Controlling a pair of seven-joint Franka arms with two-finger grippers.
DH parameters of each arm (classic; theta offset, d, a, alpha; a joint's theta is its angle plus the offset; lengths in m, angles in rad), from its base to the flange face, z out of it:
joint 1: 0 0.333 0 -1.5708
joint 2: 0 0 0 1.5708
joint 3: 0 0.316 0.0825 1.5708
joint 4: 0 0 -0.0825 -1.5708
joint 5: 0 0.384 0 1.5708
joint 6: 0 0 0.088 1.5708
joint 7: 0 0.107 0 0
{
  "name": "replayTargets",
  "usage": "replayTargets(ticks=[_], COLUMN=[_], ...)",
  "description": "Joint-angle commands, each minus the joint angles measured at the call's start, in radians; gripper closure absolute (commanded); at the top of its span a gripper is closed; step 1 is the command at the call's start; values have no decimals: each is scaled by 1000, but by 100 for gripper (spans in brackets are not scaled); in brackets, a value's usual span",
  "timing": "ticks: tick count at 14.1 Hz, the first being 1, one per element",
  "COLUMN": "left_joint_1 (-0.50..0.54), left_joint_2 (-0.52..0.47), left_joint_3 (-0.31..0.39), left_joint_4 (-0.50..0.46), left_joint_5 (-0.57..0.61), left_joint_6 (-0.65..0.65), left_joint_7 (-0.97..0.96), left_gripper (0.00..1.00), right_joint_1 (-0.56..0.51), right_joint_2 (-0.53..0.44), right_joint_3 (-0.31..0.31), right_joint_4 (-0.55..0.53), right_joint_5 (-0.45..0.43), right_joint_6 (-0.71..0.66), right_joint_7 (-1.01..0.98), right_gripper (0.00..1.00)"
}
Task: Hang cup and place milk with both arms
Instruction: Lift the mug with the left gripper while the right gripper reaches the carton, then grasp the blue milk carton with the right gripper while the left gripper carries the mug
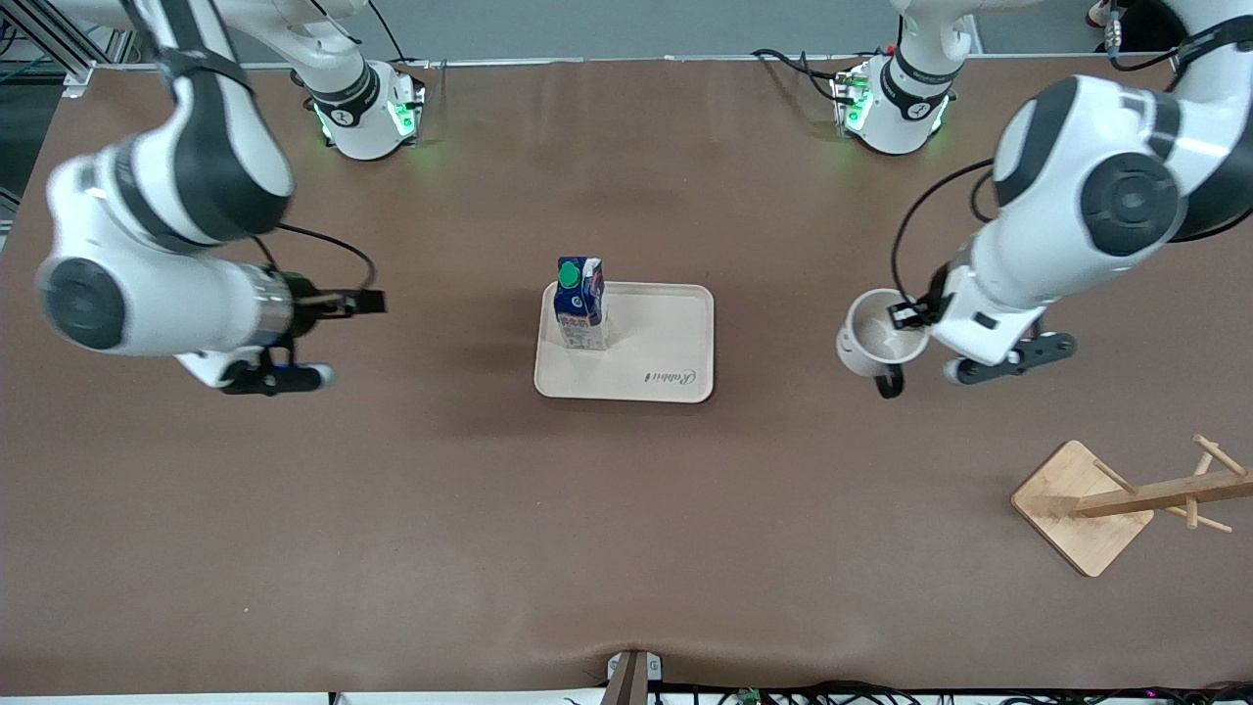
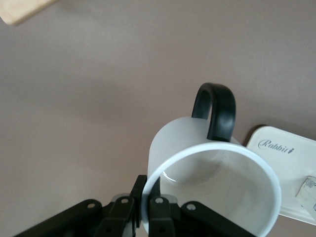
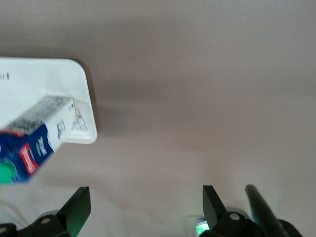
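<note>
The white cup [image 1: 869, 338] with its black handle [image 1: 889, 382] is held up over the table, between the tray and the left arm's end. My left gripper [image 1: 908, 315] is shut on the cup's rim, one finger inside and one outside. The left wrist view shows the cup [image 2: 212, 173], its handle [image 2: 215, 111] and the gripper [image 2: 147, 197]. The cup's smiley face is hidden. The milk [image 1: 580, 304] stands upright on the cream tray [image 1: 675, 338]. My right gripper [image 1: 354, 303] is open and empty over bare table toward the right arm's end. The right wrist view shows this gripper [image 3: 145, 202], the milk [image 3: 34, 143] and the tray [image 3: 44, 84].
A wooden cup rack [image 1: 1126, 499] with pegs and a square base stands near the front camera at the left arm's end. A corner of its base [image 2: 19, 10] shows in the left wrist view, as does the tray's edge [image 2: 286, 153].
</note>
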Motion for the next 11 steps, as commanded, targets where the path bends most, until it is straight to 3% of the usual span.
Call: replayTargets(ticks=[1,5,8,11], left_joint_1=[66,130,164,209], left_joint_2=[-39,-59,-58,-58], left_joint_3=[-6,-5,6,5], left_joint_4=[23,24,39,59], left_joint_5=[19,19,23,104], left_joint_6=[-26,-78,-99,-99], left_joint_7=[90,192,216,337], left_gripper=[100,100,100,100], right_joint_1=[77,148,229,297], right_joint_2=[5,9,10,36], right_joint_3=[-4,-4,-6,-6], right_joint_4=[4,-36,-56,-64], right_joint_5=[13,114,116,116], right_joint_6=[9,105,168,223], right_joint_7=[143,175,264,351], right_gripper=[0,0,0,0])
